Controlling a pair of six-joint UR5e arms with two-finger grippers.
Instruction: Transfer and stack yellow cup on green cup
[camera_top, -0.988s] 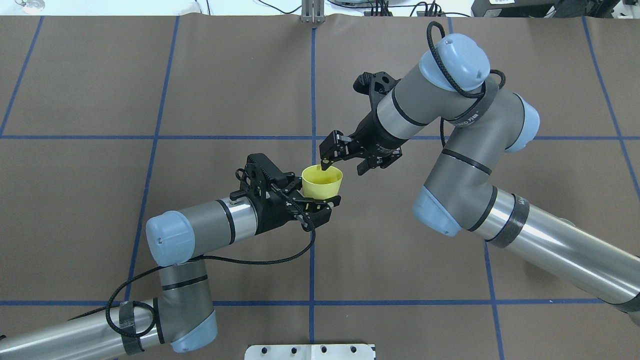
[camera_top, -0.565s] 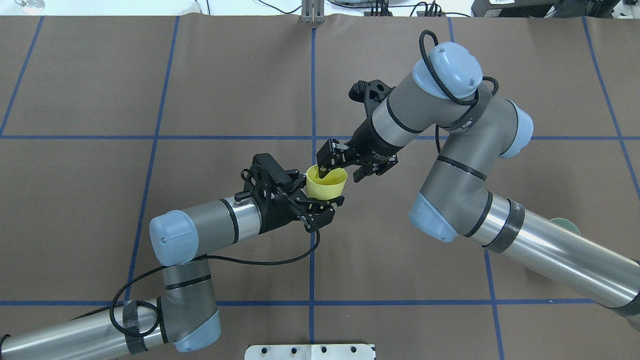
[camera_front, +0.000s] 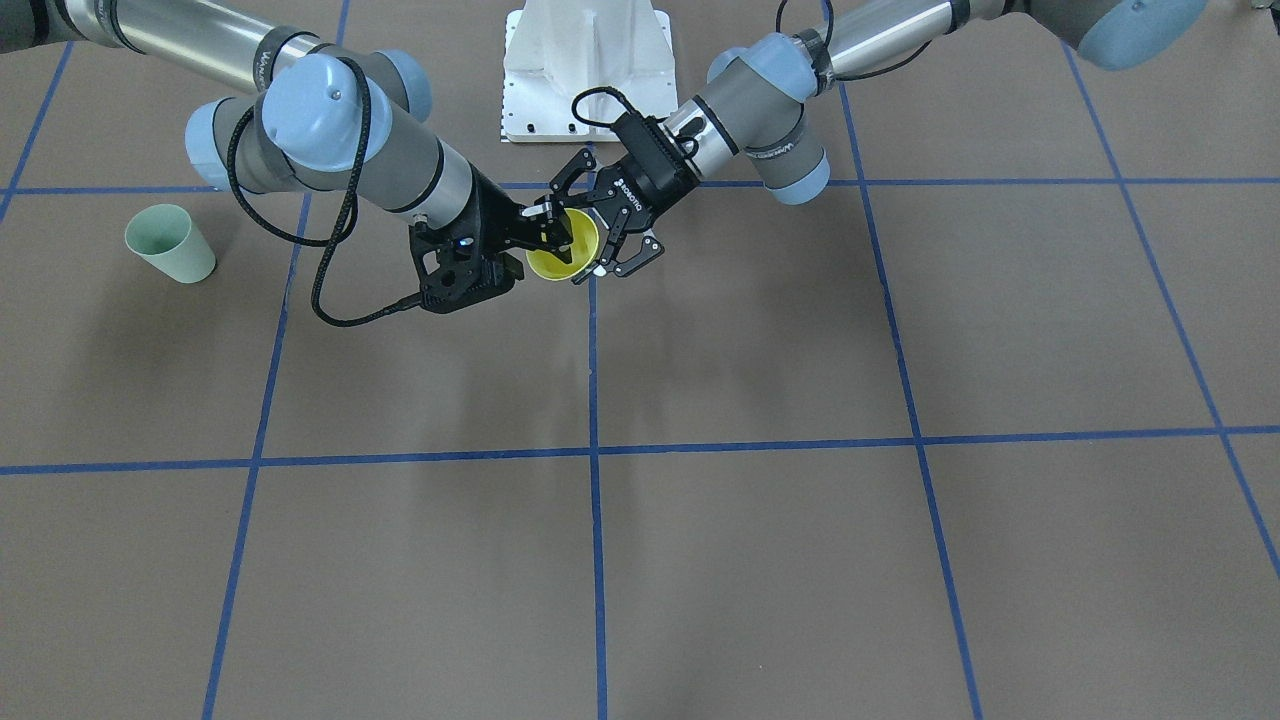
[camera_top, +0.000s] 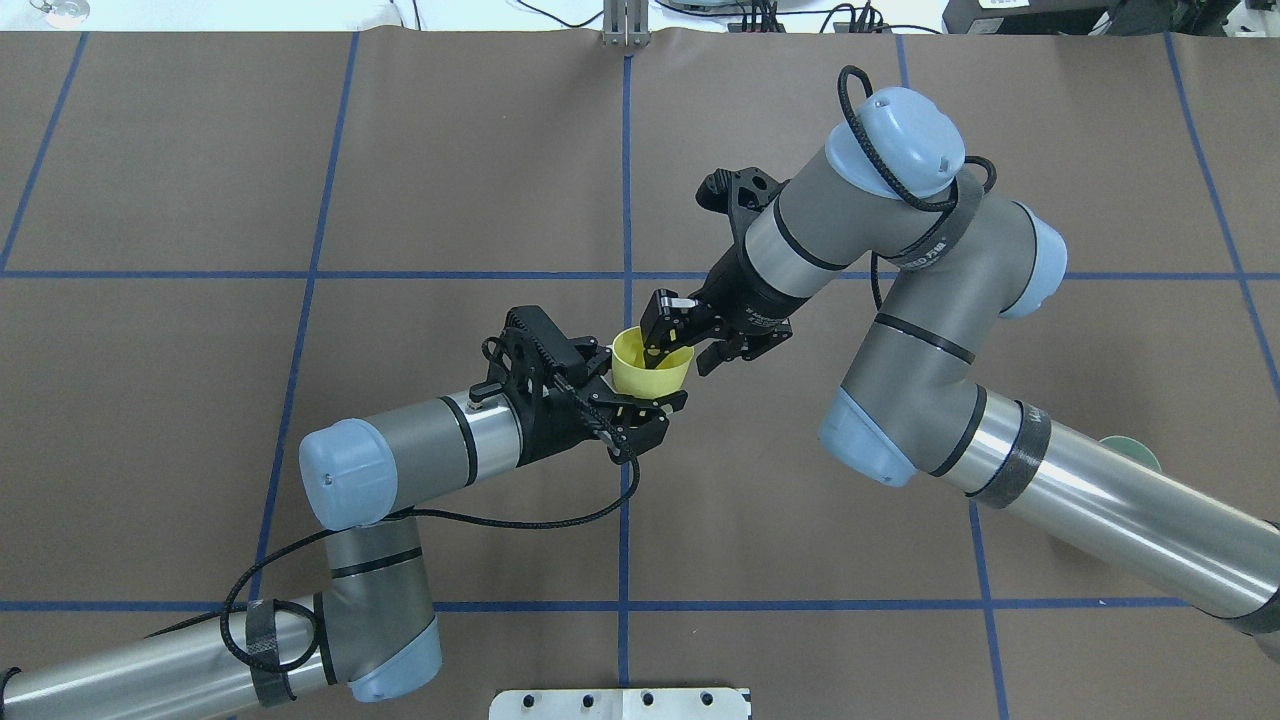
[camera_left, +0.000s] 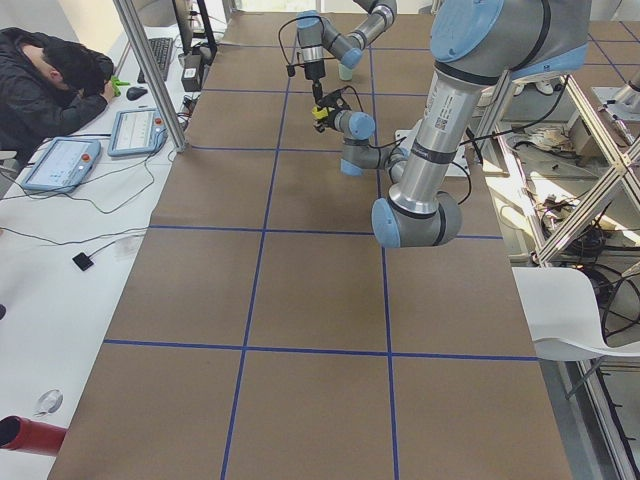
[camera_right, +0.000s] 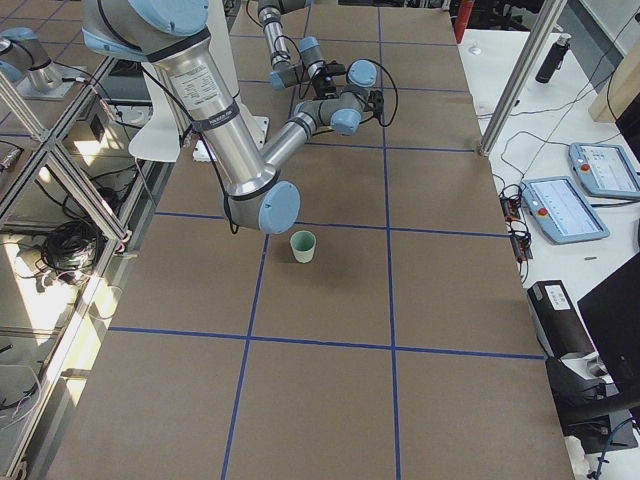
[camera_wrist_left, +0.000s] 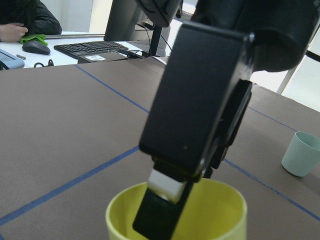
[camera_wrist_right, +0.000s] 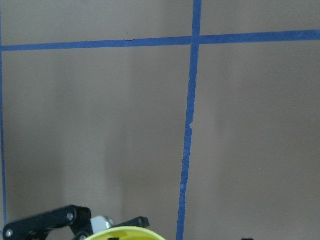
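The yellow cup (camera_top: 650, 377) is held upright above the table near its middle, in my left gripper (camera_top: 640, 388), which is shut on its lower body. My right gripper (camera_top: 680, 360) is partly open astride the cup's rim. One finger (camera_wrist_left: 160, 215) reaches down inside the cup and the other is outside its wall. The cup also shows in the front-facing view (camera_front: 550, 262). The green cup (camera_front: 170, 243) stands upright on the table far out on my right side. It also shows in the exterior right view (camera_right: 303, 246) and, mostly hidden behind my right arm, in the overhead view (camera_top: 1135, 452).
The brown table is marked with blue tape lines (camera_top: 624, 180). The white robot base plate (camera_front: 585, 70) sits at the table's near edge. A side desk with tablets (camera_left: 60, 160) and a seated person (camera_left: 45, 85) lies beyond the far edge.
My right gripper has moved slightly at the yellow cup and narrowed its jaws. My left gripper has shifted slightly with the cup.
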